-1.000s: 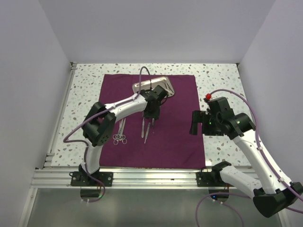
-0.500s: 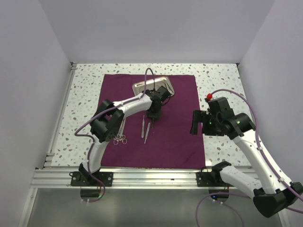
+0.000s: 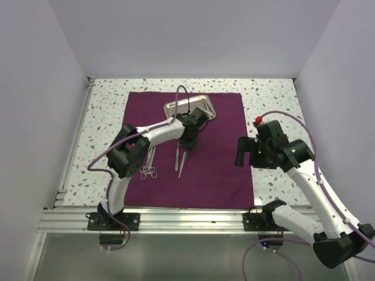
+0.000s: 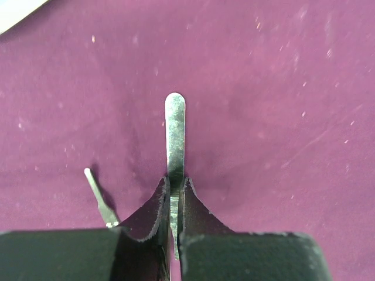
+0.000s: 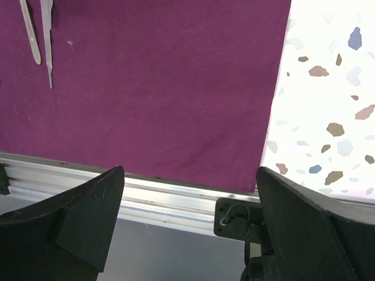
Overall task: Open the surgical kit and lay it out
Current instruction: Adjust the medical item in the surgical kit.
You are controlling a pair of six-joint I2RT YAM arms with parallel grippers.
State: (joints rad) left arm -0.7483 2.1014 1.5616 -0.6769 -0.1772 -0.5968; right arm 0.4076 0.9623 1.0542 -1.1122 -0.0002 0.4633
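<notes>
In the top view, the left gripper (image 3: 188,141) hangs low over the cloth (image 3: 220,167), with the tray (image 3: 174,108) just beyond it. Over the last second its tip has sunk a little and the jaws have closed. That looks like picking a piece up. Two slim tools (image 3: 179,159) lie just beside it and forceps (image 3: 148,171) lie farther out. The right gripper (image 3: 240,151) hovers unmoved at the cloth's right edge.

In the left wrist view, the gripper (image 4: 174,182) is clenched on tweezers (image 4: 174,126), their rounded end pointing ahead, close over the cloth. Another thin tip (image 4: 94,182) shows to its left.

In the right wrist view, the gripper (image 5: 188,172) has its jaws wide apart and empty above the cloth's near edge.
</notes>
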